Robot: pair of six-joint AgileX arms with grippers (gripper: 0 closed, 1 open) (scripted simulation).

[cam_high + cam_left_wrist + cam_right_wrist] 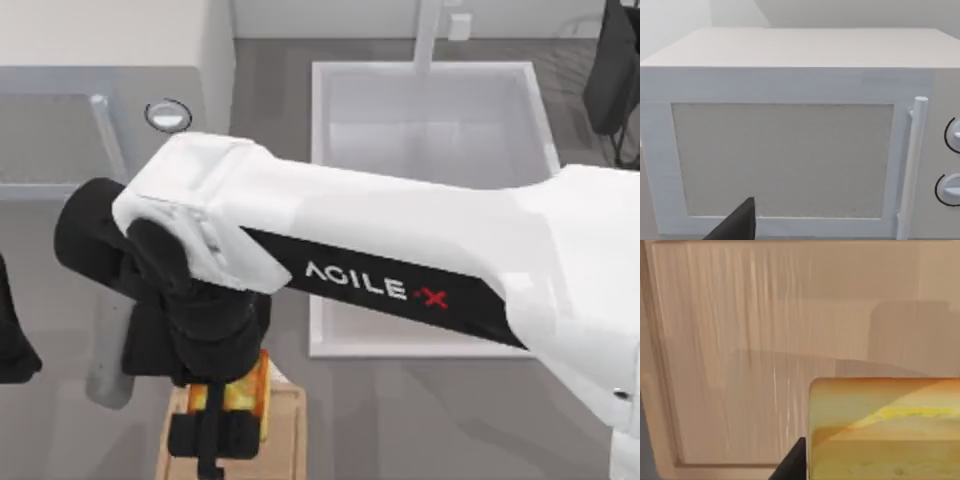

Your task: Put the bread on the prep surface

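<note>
My right arm reaches across from the right to the table's front left. Its gripper hangs over the prep surface, a light tan wooden board. The gripper is shut on the bread, a golden-orange piece with brown patches. In the right wrist view the bread sits close to the camera beside a dark fingertip. It casts a shadow on the board below it. My left arm stays parked at the far left edge, and one of its fingers points at the microwave.
A white microwave stands at the back left, its door and handle facing the left wrist camera. A white sink with a faucet fills the back middle. A grey cylinder is part of my right arm's wrist.
</note>
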